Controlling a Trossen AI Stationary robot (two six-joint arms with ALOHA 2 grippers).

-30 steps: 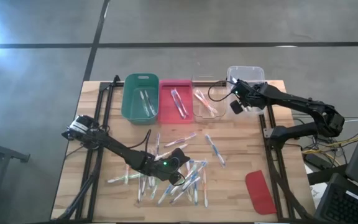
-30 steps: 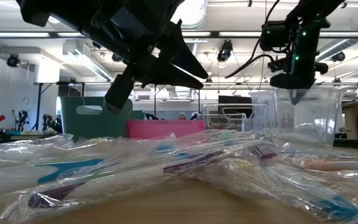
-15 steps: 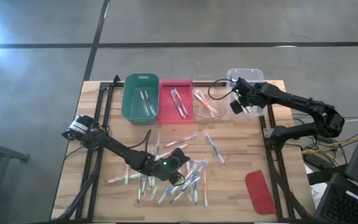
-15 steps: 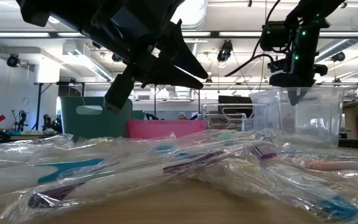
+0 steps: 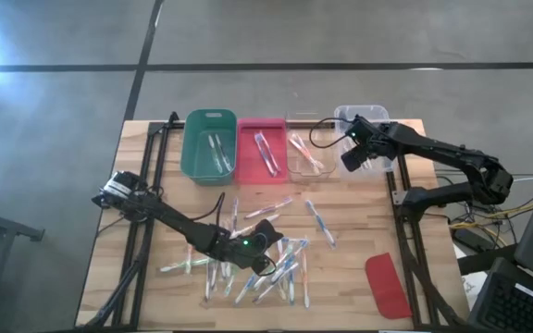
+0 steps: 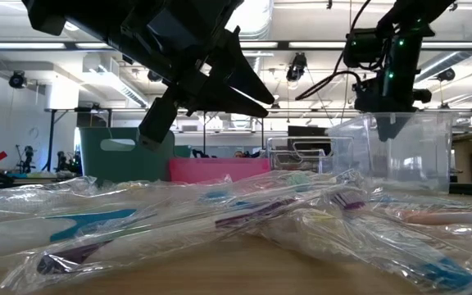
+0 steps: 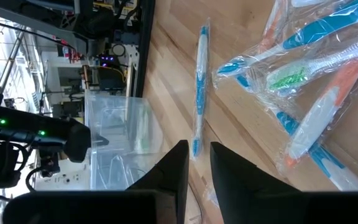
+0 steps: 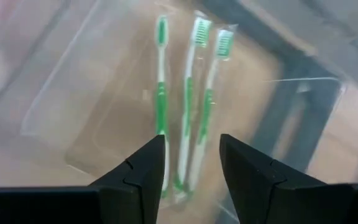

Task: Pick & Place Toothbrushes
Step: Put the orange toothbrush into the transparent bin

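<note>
Many wrapped toothbrushes lie piled on the wooden table's near middle, and one blue one lies apart. My left gripper hovers above the pile, pointing toward the far right. Its fingers stand a narrow gap apart with nothing between them. My right gripper hangs open over the clear bin at the far right, pointing steeply down. Three green toothbrushes lie side by side on that bin's floor, beyond the fingertips.
A green bin, a pink bin and a second clear bin stand in a row at the far edge, each holding toothbrushes. A flat red lid lies at the near right. Bare wood shows around it.
My right gripper has tipped a little above the far-right clear bin while staying in place. The bin itself has shifted slightly toward the table's left.
</note>
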